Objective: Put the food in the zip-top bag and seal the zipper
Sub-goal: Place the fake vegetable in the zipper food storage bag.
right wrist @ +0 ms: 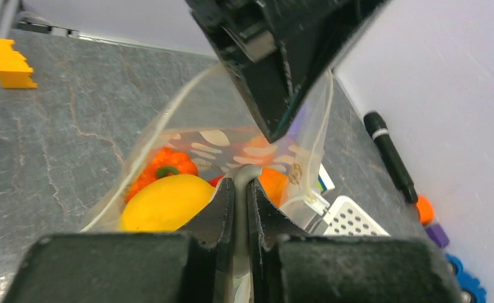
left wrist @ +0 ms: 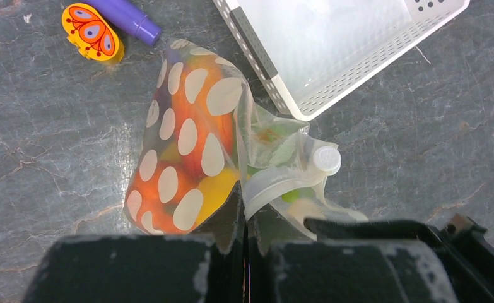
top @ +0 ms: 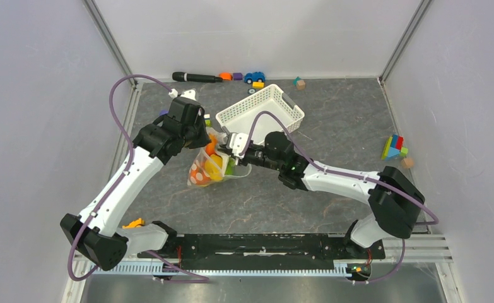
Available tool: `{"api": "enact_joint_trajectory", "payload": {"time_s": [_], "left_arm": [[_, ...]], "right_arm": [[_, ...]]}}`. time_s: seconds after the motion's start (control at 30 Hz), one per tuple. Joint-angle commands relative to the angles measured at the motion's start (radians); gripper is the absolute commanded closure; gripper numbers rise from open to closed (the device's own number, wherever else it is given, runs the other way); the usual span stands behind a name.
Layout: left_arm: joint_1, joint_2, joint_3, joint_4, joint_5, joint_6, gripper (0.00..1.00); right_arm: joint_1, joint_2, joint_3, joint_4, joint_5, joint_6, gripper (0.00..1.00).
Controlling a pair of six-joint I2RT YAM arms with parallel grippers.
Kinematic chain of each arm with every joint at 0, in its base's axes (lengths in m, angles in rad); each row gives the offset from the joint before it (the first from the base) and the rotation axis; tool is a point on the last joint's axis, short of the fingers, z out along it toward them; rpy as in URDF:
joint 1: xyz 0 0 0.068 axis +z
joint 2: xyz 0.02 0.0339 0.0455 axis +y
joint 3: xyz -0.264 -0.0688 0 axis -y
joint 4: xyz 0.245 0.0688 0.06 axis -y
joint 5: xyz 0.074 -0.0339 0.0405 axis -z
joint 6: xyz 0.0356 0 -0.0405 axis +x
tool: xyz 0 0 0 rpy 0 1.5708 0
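**A:** Why do both arms hold it?

**B:** The left tool [left wrist: 244,218] is clamped on one end of the zip-top bag [left wrist: 187,145] at its mouth, apparently to keep that edge up so the load sags below. The right tool [right wrist: 239,189] is pinched shut on the zipper [right wrist: 243,172] further along, likely to press the strip together.

**A:** And the food [top: 214,165]?

**B:** It is inside: a yellow fruit [right wrist: 165,203] and an orange pepper [right wrist: 164,164] show. The bag sits mid-table [top: 332,132], just off the near corner of the white basket [top: 252,118].

**A:** Sealed?

**B:** Seemingly not. The mouth gapes between the two grips.
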Motion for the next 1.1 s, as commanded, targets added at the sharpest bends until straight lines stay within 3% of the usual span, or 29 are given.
{"api": "enact_joint_trajectory", "payload": {"time_s": [0.0, 0.4, 0.57, 0.7, 0.87, 1.07], "left_arm": [[-0.002, -0.022, 0.002, 0.070, 0.034, 0.033, 0.98], [-0.002, -0.018, -0.004, 0.082, 0.052, 0.035, 0.98], [-0.002, -0.003, -0.003, 0.091, 0.094, 0.033, 0.98], [-0.002, 0.004, -0.005, 0.099, 0.128, 0.032, 0.98], [-0.002, 0.013, -0.010, 0.101, 0.143, 0.031, 0.98], [-0.003, 0.008, -0.010, 0.103, 0.140, 0.029, 0.98]], "right_arm": [[0.003, 0.031, 0.061, 0.029, 0.122, 0.080, 0.89], [0.024, 0.036, 0.055, 0.050, 0.442, 0.230, 0.87], [0.039, 0.055, 0.047, 0.098, 0.637, 0.443, 0.87], [0.057, 0.080, 0.049, 0.144, 0.630, 0.569, 0.83], [0.070, 0.115, 0.082, 0.126, 0.604, 0.595, 0.82], [0.070, 0.104, 0.047, 0.125, 0.642, 0.581, 0.65]]}}
